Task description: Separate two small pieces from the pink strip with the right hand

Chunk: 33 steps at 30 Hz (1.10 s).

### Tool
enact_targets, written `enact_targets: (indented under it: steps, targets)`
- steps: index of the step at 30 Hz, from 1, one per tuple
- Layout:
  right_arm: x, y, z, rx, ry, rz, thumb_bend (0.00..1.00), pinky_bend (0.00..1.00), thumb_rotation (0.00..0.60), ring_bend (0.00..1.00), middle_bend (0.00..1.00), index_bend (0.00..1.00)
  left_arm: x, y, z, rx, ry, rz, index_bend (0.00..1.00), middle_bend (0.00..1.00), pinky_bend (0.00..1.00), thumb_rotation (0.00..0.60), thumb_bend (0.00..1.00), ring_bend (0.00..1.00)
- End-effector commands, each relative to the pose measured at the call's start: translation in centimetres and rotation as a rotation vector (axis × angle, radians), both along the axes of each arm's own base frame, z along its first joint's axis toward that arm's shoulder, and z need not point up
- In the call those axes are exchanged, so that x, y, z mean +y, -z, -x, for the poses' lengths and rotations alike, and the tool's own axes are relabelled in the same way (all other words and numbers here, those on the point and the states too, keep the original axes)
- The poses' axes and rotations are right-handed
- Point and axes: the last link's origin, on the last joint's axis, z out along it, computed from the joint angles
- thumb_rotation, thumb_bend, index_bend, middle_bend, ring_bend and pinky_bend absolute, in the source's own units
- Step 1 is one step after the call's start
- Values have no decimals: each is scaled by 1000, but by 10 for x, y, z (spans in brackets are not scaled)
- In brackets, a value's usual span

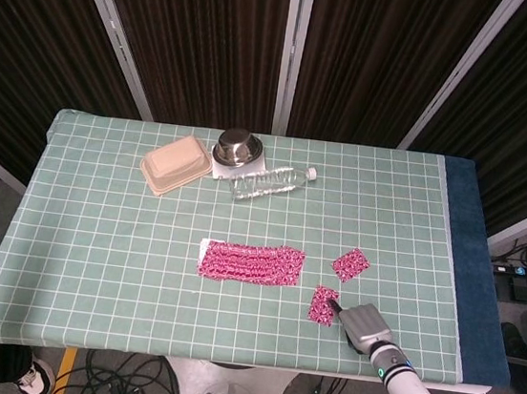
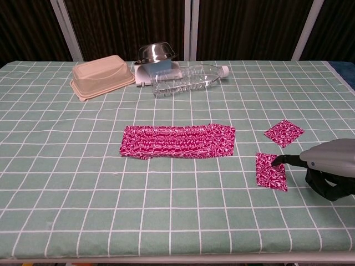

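The pink strip (image 1: 251, 262) (image 2: 177, 141) lies flat in the middle of the green checked table. One small pink piece (image 1: 350, 263) (image 2: 284, 132) lies apart to its right. A second small piece (image 1: 322, 304) (image 2: 270, 171) lies nearer the front edge, also clear of the strip. My right hand (image 1: 363, 325) (image 2: 327, 166) sits low on the table just right of that second piece. One outstretched fingertip (image 2: 275, 160) touches the piece's right edge, and the other fingers are curled under. My left hand is off the table's left side.
At the back stand a beige lidded container (image 1: 175, 163) (image 2: 102, 76), a metal bowl (image 1: 238, 146) (image 2: 156, 52) on a white box, and a clear plastic bottle (image 1: 270, 182) (image 2: 188, 78) lying on its side. The table's front edge runs close below my right hand.
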Motion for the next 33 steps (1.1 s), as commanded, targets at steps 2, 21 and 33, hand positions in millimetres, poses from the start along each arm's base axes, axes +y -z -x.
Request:
enact_targets:
  steps: [2, 21, 33]
  targets:
    - [7, -6, 4, -2, 9, -4, 1000, 740, 600, 873, 869, 60, 0, 1, 0, 0, -1, 4, 84, 68, 137, 600, 191, 0]
    - [-11, -116, 18, -201, -332, 748, 530, 609, 600, 537, 552, 73, 1, 4, -1, -1, 0, 12, 85, 68, 137, 600, 191, 0]
    - [7, -177, 72, -76, -204, 951, 131, 0, 600, 0, 0, 0, 7, 10, -8, 6, 18, 32, 84, 68, 137, 600, 191, 0]
